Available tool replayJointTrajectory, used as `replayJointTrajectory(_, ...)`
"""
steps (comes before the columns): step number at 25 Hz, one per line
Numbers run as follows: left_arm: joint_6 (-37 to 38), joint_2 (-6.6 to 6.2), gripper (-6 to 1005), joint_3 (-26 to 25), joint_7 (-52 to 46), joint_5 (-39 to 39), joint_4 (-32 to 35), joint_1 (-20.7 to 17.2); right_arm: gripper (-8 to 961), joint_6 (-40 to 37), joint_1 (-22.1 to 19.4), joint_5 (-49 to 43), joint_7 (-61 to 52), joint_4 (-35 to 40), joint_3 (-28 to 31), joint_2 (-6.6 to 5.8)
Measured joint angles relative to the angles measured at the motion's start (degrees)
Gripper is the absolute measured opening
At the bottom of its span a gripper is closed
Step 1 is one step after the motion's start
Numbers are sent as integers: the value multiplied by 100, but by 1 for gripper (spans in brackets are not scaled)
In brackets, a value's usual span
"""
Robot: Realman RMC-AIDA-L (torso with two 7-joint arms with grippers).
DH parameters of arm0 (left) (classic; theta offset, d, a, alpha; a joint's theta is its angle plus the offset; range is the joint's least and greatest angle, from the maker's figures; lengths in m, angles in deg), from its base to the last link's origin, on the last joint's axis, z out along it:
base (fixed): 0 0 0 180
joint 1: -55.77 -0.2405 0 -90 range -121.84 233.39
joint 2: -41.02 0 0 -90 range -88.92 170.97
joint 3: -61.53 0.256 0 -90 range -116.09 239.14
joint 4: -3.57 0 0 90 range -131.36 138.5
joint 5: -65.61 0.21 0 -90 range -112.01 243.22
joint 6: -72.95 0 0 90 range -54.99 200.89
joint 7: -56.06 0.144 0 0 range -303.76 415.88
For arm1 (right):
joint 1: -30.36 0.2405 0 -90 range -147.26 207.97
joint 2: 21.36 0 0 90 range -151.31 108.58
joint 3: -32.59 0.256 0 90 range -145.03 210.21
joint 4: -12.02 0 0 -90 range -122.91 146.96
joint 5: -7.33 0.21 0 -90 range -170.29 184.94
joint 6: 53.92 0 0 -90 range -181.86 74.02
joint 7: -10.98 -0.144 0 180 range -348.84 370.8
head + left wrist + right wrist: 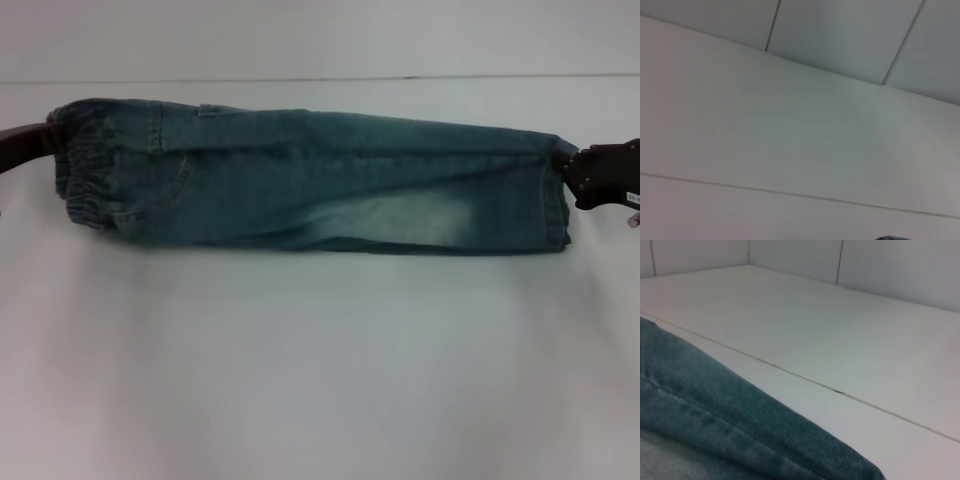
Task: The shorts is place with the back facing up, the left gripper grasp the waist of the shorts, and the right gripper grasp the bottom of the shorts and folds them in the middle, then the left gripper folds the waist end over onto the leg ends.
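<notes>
Head view: the shorts stretch as one long narrow band across the far half of the white counter, already doubled lengthwise, with the far long edge reading as the fold. The waist, ruched and thick, is at the counter's left side; the leg ends, flat and paler, are at the right. The left end effector meets the waist's far corner, but only a dark stub of it shows, so whether its fingers are clamped on the cloth cannot be told. The right end effector touches the far corner of the leg hems; its fingers look pinched onto the denim there, though the contact is partly hidden.

Left wrist view: only bare counter and wall panels, plus a sliver of dark cloth at the picture's edge. No fingers show.

Right wrist view: the denim's stitched fold lies close under the camera, held up off the counter, soft and slightly fuzzy, with a thick seam ridge.

As a judgement, this is light but floppy denim. It will sag between holds and should not slip much. The elastic waist is bulky, so a deep pinch at the waist corner, through both layers, seems best for carrying it over onto the leg ends.
</notes>
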Motion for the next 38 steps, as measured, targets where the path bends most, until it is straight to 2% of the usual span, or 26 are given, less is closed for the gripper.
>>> replayJointTrajectory(7, -326, 4, 85, 129, 2, 19, -53, -8, 36, 315, 93, 84, 253, -56, -21, 82)
replayJointTrajectory(15, -683, -1, 90, 643, 5, 33, -247, 15, 45, 571, 174, 205, 482, -265, -118, 87)
replayJointTrajectory(25, -750, 3, 97, 837, 1, 48, -247, 71, 68, 1018, 284, 197, 414, -425, -458, 91)
replayJointTrajectory(27, -752, 2, 187, 838, -7, 48, -247, 71, 73, 1094, 302, 189, 413, -453, -509, 91)
replayJointTrajectory(33, -755, 3, 445, 824, -10, 30, -223, 35, 273, 1068, 285, 197, 385, -447, -543, 90)
replayJointTrajectory(36, -733, 11, 568, 784, -26, -9, -109, -32, 510, 833, 246, 201, 234, -344, -522, 64)
replayJointTrajectory(38, -713, 21, 651, 784, -36, -34, -44, -66, 629, 652, 224, 202, 102, -272, -518, 38)
